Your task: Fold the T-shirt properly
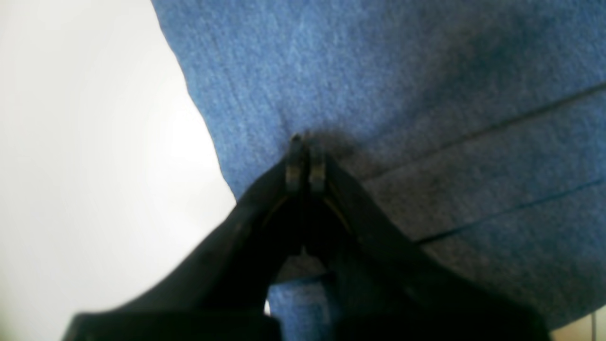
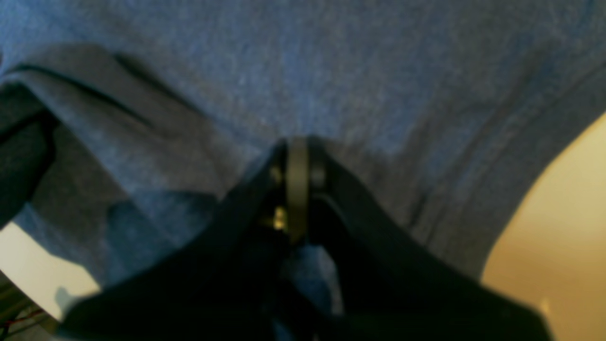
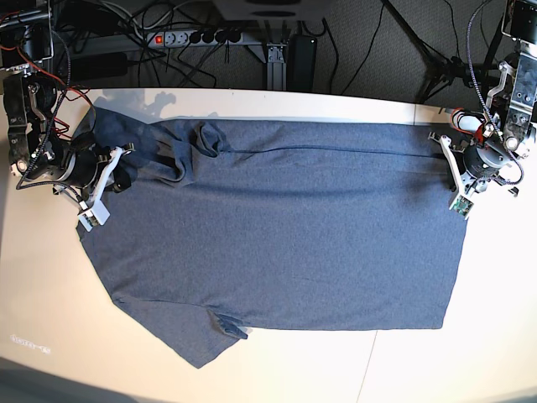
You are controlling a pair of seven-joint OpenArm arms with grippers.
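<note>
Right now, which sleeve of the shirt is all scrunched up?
The sleeve by the right gripper on the T-shirt is bunched up; the other sleeve, at the near edge, lies flat.

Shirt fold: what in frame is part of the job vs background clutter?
Job: T-shirt, spread on the table; left gripper and right gripper, both shut on T-shirt.
Clutter: power strip, cables, stand legs behind the table.

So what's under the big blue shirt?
The T-shirt lies spread on a pale table, which shows all around it. What's beneath the cloth is covered, so it cannot be seen. Both grippers, left and right, sit at its edges.
</note>
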